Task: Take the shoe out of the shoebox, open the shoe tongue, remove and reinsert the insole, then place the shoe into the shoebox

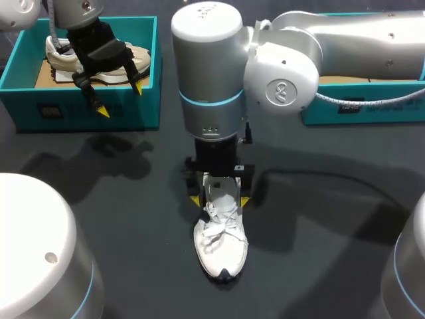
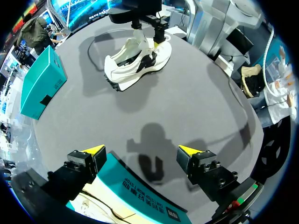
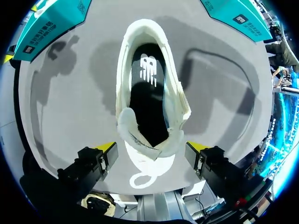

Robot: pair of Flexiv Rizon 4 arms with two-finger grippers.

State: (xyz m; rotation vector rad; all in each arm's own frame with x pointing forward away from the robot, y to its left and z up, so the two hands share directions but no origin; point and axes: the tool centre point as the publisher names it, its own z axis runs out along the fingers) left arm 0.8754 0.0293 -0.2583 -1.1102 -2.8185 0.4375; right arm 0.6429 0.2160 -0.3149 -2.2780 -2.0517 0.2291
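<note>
Mid-counter, the white shoe lies out of its box, toe toward the near edge, and the right tool hangs open astride its tongue. This looks like the tongue-and-insole step, so next it must dip in and pinch the tongue. At the far edge, the left tool, open too, hovers over the left shoebox holding a beige shoe, with the right shoebox opposite: two shoes, two boxes, two tools.

Silver arms, teal rings, black yellow-tipped end effectors
</note>
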